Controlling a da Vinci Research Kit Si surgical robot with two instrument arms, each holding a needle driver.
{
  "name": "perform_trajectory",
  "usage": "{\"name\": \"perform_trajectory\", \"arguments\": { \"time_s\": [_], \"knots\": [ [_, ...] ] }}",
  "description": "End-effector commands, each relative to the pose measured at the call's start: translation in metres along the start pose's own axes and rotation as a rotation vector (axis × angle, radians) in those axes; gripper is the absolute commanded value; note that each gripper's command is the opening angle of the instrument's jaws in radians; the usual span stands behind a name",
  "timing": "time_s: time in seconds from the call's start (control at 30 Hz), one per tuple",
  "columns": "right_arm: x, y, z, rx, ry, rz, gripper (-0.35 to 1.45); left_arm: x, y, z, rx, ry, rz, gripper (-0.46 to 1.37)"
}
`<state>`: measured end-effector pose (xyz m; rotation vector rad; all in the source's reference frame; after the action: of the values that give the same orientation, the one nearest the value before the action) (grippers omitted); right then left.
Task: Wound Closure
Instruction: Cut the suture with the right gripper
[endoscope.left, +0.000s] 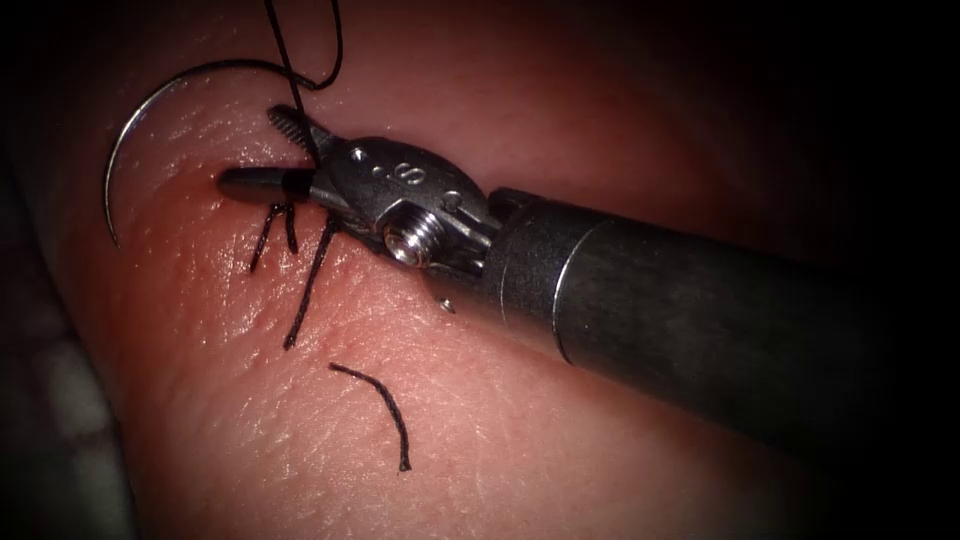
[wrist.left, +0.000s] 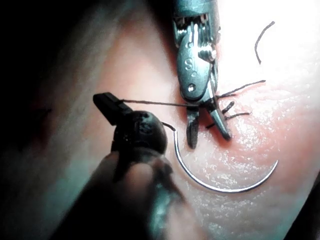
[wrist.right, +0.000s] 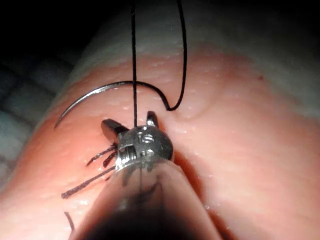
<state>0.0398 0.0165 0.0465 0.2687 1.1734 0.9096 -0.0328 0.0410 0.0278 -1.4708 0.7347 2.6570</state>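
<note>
My right tool (endoscope.left: 250, 150) comes in from the right with its jaws open on either side of a taut thread (endoscope.left: 285, 60), just above a knotted stitch (endoscope.left: 290, 212) in the tissue (endoscope.left: 480, 430). Short dark ends (endoscope.left: 303, 295) fan out from the stitch. The curved needle (endoscope.left: 130, 130) lies free on the tissue to the left of the stitch, held by neither tool, with thread looping from its swaged end (endoscope.left: 335, 60). In the left wrist view my left tool (wrist.left: 106, 104) is shut on the thread (wrist.left: 160, 103), which runs straight to the right tool (wrist.left: 210, 140).
A loose cut piece of thread (endoscope.left: 380, 405) lies on the tissue below the stitch. The right tool's thick shaft (endoscope.left: 700, 320) covers the right half of the field. The tissue falls away at its left edge (endoscope.left: 70, 330).
</note>
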Motion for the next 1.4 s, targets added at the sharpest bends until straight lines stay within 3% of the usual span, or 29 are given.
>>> {"name": "perform_trajectory", "arguments": {
  "time_s": [0.03, 0.1, 0.17, 0.2, 0.23, 0.27, 0.3, 0.8, 0.83, 0.87, 0.97, 1.07, 1.4],
  "knots": [
    [0.0001, 0.0000, 0.0001, 0.001, 0.000, -0.001, 0.76, -0.0001, 0.0001, 0.0000, 0.000, 0.000, 0.001, -0.35],
    [0.0001, 0.0000, 0.0002, 0.000, 0.001, -0.001, 0.66, -0.0001, 0.0001, 0.0000, -0.001, 0.001, 0.001, -0.35],
    [-0.0001, -0.0001, 0.0004, -0.001, 0.001, -0.002, 0.41, -0.0001, 0.0001, 0.0000, -0.001, 0.001, 0.001, -0.35],
    [-0.0001, -0.0001, 0.0004, -0.002, 0.001, -0.003, 0.25, -0.0001, 0.0001, 0.0000, -0.001, 0.001, 0.001, -0.35],
    [-0.0002, -0.0001, 0.0005, -0.002, 0.001, -0.003, -0.06, -0.0001, 0.0001, 0.0000, -0.001, 0.001, 0.001, -0.35],
    [-0.0002, -0.0001, 0.0005, -0.002, 0.001, -0.004, -0.14, -0.0001, 0.0001, 0.0000, -0.001, 0.001, 0.001, -0.35],
    [-0.0003, -0.0001, 0.0006, -0.002, 0.001, -0.004, -0.35, -0.0001, 0.0001, 0.0000, -0.001, 0.001, 0.001, -0.35],
    [0.0003, 0.0002, -0.0002, 0.001, 0.000, -0.010, -0.35, -0.0002, 0.0000, -0.0001, -0.005, 0.002, 0.002, -0.35],
    [0.0004, 0.0003, -0.0003, 0.002, 0.003, -0.015, -0.20, -0.0002, 0.0000, -0.0001, -0.005, 0.002, 0.002, -0.35],
    [0.0008, 0.0004, -0.0006, 0.004, 0.009, -0.017, 0.34, -0.0003, 0.0000, -0.0001, -0.005, 0.002, 0.002, -0.35],
    [0.0017, 0.0009, -0.0014, 0.005, 0.026, -0.031, 0.90, -0.0003, 0.0000, -0.0001, -0.005, 0.003, 0.002, -0.35],
    [0.0024, 0.0014, -0.0025, 0.012, 0.029, -0.053, 0.95, -0.0003, 0.0000, -0.0001, -0.005, 0.003, 0.002, -0.35],
    [0.0041, 0.0046, -0.0066, 0.026, 0.030, -0.114, 0.87, -0.0001, 0.0003, 0.0002, -0.003, 0.003, 0.002, -0.35]
  ]
}}
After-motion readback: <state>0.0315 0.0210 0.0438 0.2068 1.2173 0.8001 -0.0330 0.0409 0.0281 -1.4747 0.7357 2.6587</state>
